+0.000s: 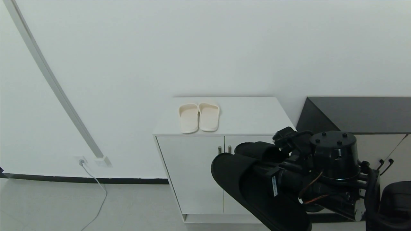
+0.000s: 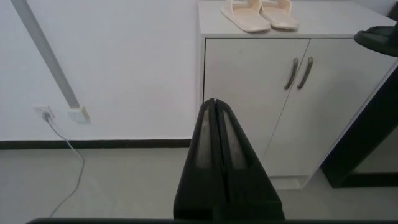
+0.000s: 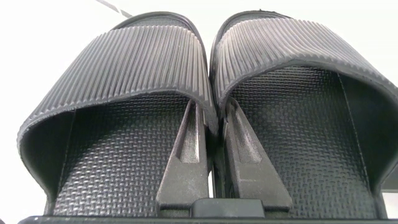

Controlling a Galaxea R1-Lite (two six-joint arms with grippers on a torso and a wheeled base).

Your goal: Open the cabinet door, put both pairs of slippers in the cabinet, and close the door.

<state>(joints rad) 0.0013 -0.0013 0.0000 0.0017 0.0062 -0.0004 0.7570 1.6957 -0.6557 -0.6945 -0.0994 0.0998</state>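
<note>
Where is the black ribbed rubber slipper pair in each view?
Head view: black ribbed rubber slipper pair lower right, before the white cabinet.
Left wrist view: one toe beside the cabinet doors.
Right wrist view: close, clamped by the right gripper.
Shared landmark: cabinet door handles.

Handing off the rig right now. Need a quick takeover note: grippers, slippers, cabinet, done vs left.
Left gripper: jaws shut, empty, facing the cabinet.
Right gripper: jaws shut on the black slippers, held as a pair in front of the cabinet.
Beige slippers: side by side on the cabinet top.
Both doors closed.
Done: black pair in hand.
Left: open a door, put both pairs inside, close it.
</note>
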